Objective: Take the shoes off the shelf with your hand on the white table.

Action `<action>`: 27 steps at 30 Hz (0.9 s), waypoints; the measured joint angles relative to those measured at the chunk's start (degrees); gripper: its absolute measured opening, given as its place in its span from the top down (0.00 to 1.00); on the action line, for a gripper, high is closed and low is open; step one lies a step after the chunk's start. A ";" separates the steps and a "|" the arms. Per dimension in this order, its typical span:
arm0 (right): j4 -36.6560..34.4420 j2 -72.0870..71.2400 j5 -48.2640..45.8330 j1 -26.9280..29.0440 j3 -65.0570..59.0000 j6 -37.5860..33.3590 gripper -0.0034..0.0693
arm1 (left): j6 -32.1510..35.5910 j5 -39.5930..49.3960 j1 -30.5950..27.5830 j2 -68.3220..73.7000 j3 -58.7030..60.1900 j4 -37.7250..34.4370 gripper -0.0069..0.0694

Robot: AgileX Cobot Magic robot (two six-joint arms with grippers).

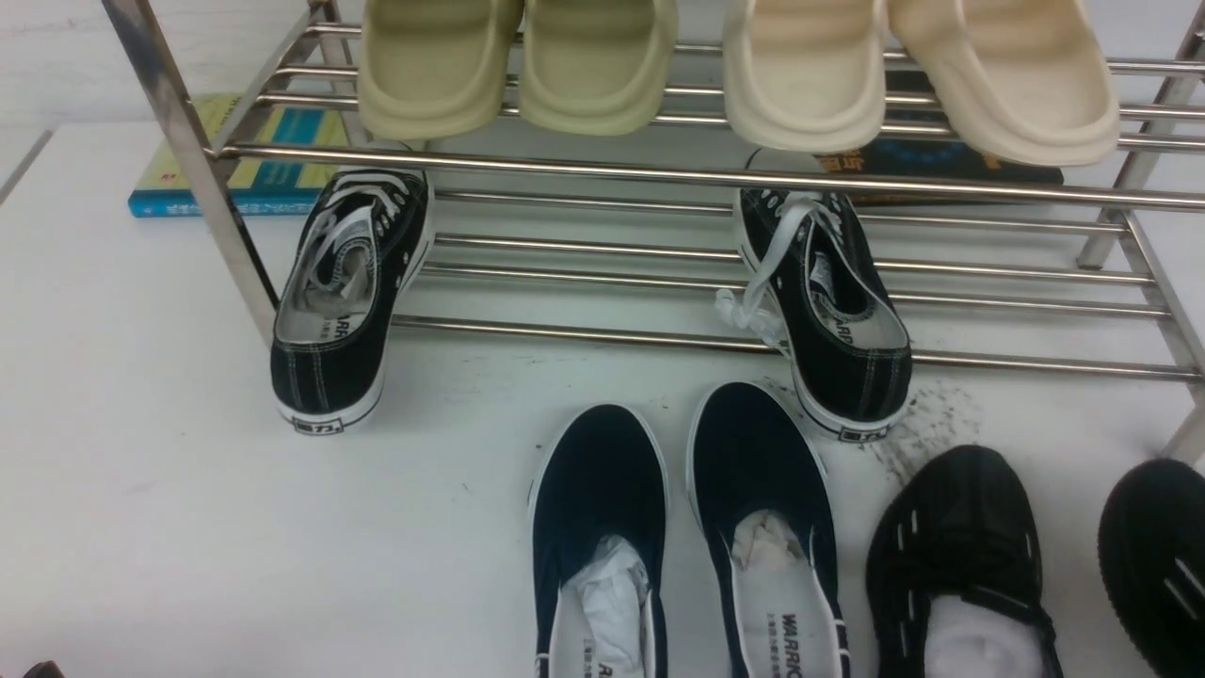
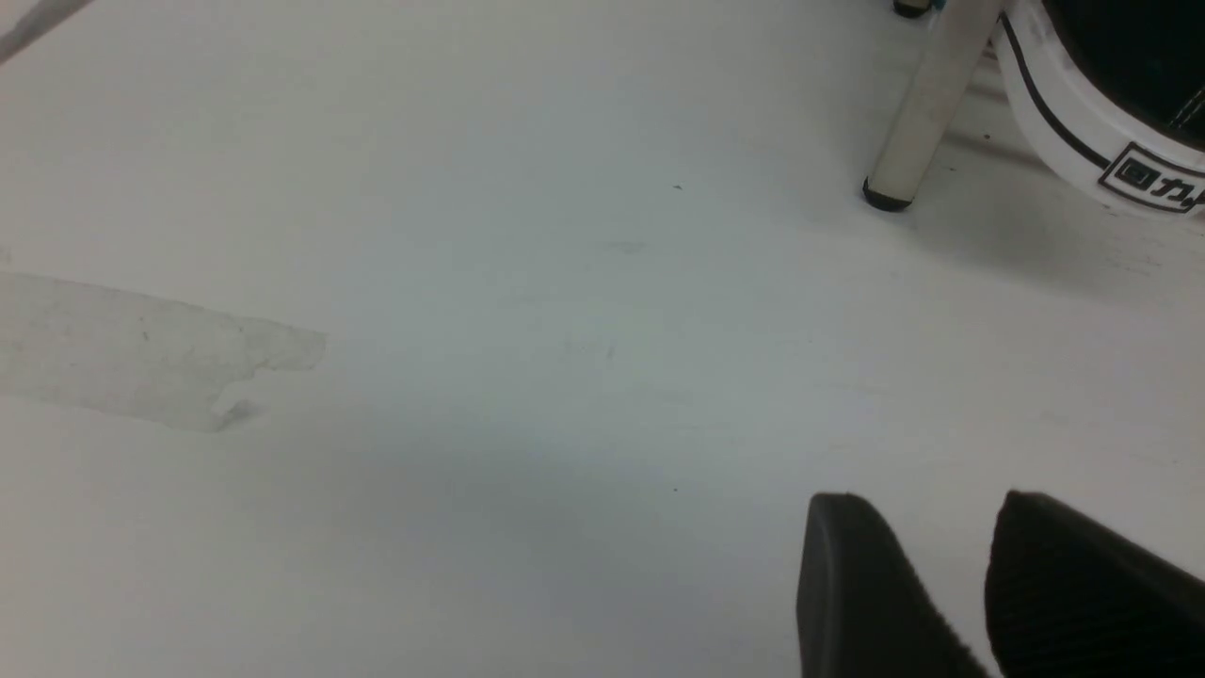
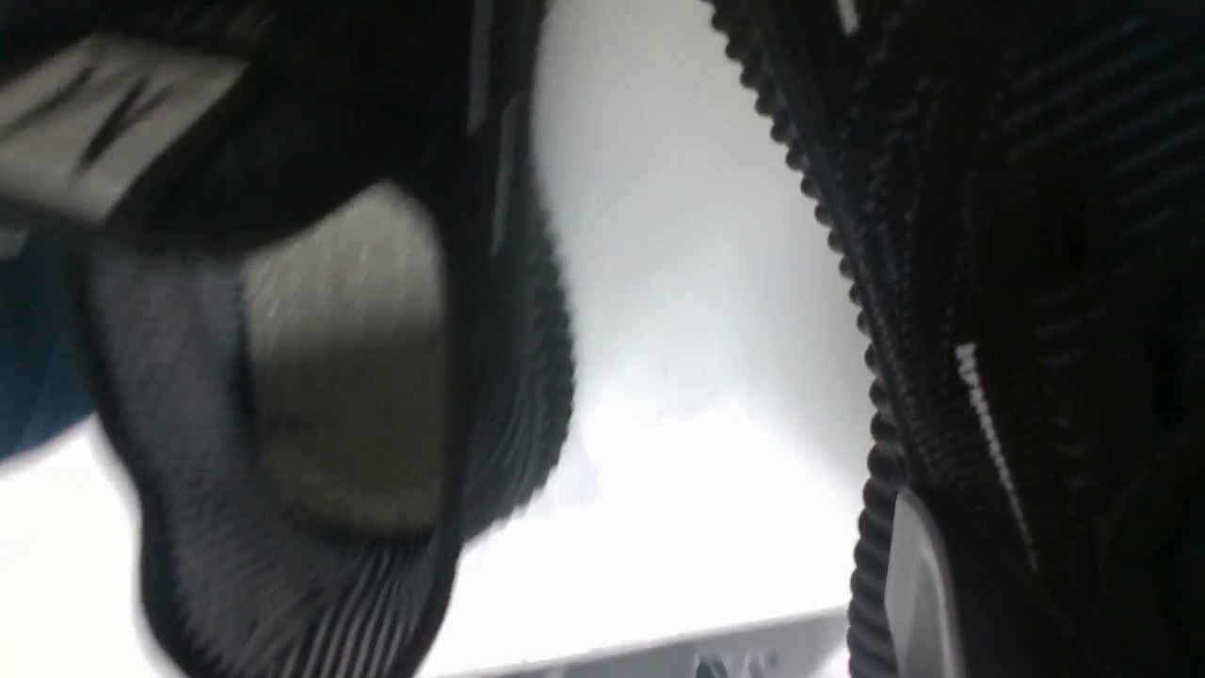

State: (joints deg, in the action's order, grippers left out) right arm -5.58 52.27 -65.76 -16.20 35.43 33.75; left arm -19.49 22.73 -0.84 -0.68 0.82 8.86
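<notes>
White table [image 1: 169, 527] holds one black knit shoe [image 1: 960, 527], seemingly clear of shelf [image 1: 659, 175].

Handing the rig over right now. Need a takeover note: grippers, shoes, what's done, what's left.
Left gripper: open, empty, low over the white table.
Right gripper: state cannot be told; its blurred wrist view sits close against the black knit shoes.
Shoes: one stands on the table, whether the other is held cannot be told; both are in front of the shelf, to the right of the navy slip-ons.
Done: the pair looks off the shelf.
Left: probably release the shoe, if one is held, and back the right arm away.
</notes>
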 joint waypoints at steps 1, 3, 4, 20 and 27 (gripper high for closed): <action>0.50 0.39 0.79 0.00 -0.07 0.48 0.94 | 0.00 0.00 0.00 0.00 0.00 0.00 0.59; 1.09 1.13 1.99 0.04 -0.09 0.93 0.94 | 0.00 0.00 0.00 0.00 0.00 0.00 0.59; 1.43 2.49 3.54 0.07 -0.09 1.35 0.94 | 0.00 0.00 0.00 0.00 0.00 0.00 0.59; 1.29 23.40 17.97 0.07 2.65 1.33 0.77 | 0.00 0.00 0.00 0.00 0.00 0.00 0.59; 0.67 23.59 14.54 0.07 6.55 -0.84 0.35 | 0.00 0.00 0.00 0.00 0.00 0.00 0.59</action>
State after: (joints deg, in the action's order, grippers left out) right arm -4.90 75.86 -51.23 -16.13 41.98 32.90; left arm -19.49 22.73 -0.84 -0.68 0.82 8.86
